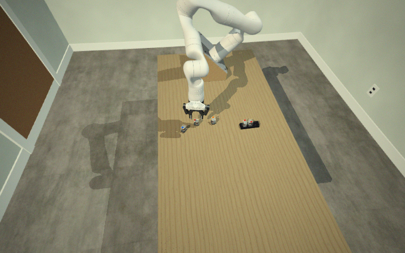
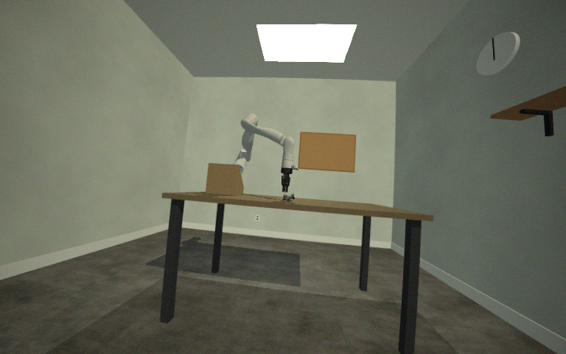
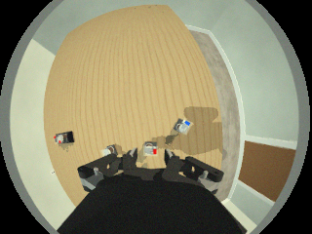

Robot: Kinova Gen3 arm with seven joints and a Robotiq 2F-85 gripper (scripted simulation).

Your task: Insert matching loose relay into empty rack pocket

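The black rack (image 1: 257, 123) (image 3: 64, 138) lies on the wooden table and holds two relays with red buttons (image 1: 247, 121); its right pocket is empty. Three loose relays stand in a row to its left: one with an orange button (image 1: 213, 119) (image 3: 112, 150), one with a red button (image 1: 196, 121) (image 3: 151, 150) and one with a blue button (image 1: 183, 128) (image 3: 185, 127). My gripper (image 1: 196, 116) (image 2: 285, 189) (image 3: 150, 153) points straight down, just above the red-button relay. Its fingers are partly open, one on each side of the relay, and hold nothing.
The table (image 1: 239, 178) (image 2: 342, 207) is long and narrow; the blue-button relay stands close to its left edge. A brown box (image 2: 224, 178) stands at the far end by the arm's base. The rack lies well to the right of the loose relays.
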